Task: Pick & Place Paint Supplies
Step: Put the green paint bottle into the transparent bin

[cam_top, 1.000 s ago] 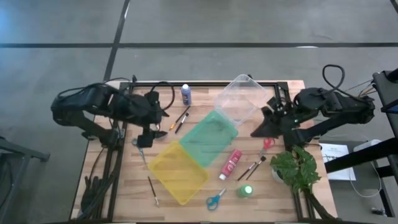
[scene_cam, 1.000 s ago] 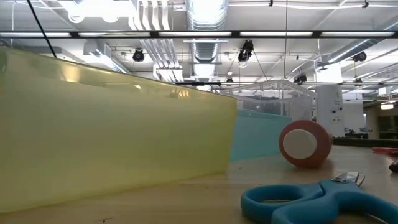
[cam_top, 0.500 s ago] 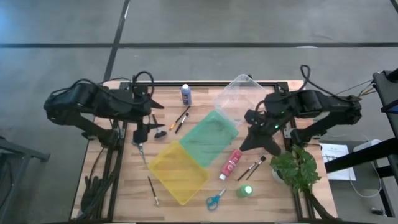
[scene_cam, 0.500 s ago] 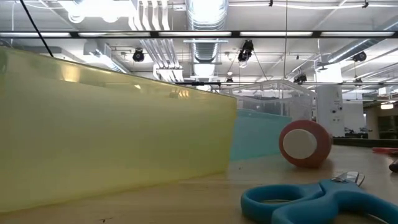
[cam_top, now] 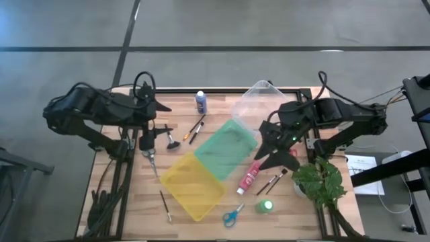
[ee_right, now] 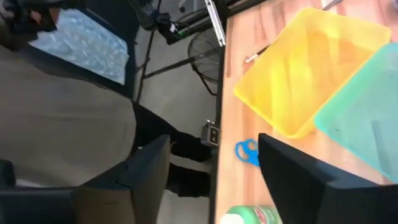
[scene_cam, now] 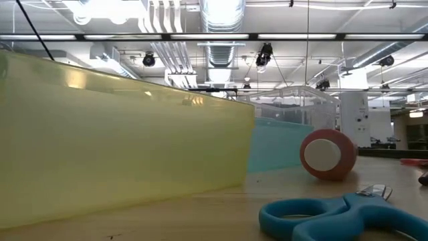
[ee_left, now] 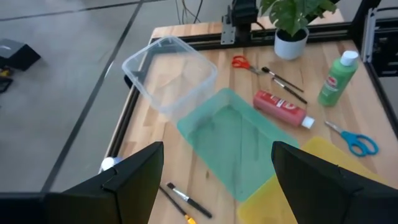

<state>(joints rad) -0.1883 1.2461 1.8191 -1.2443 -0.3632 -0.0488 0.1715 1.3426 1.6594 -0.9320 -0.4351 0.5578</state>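
Observation:
Both grippers hang above the table and hold nothing. My left gripper is open over the table's left part, near two brushes. My right gripper is open above the green bin's right side, just beyond the pink-red bottle, which lies on its side. The blue-purple bottle stands at the far edge. The green bottle stands near the front, beside the blue scissors. Red scissors lie by the plant. Two more brushes and a single brush lie flat.
Clear bin, green bin and yellow bin run in a slanting row across the table's middle. A potted plant stands at the right front corner. The low view shows the yellow bin's wall close up.
My right gripper has moved a little to the left and toward the front, near the green bin's right edge, and has opened. My left gripper has drawn back a little toward the table's left edge. Nothing on the table has moved.

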